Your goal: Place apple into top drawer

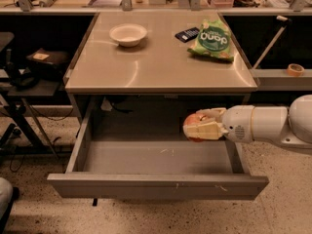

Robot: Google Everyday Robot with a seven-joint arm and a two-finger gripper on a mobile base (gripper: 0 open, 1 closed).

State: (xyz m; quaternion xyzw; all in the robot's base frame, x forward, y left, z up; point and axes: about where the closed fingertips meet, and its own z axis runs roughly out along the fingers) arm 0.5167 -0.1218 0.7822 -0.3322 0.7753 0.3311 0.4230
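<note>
The top drawer is pulled fully open below the table top, showing its scuffed grey bottom. My gripper reaches in from the right on a white arm and is shut on the apple, a small red-orange fruit mostly covered by the pale fingers. The apple hangs over the drawer's right half, below the table's front edge and above the drawer bottom.
On the table top stand a white bowl, a green snack bag and a dark small packet. A black stand is at the left. A shelf with a tape roll is at the right.
</note>
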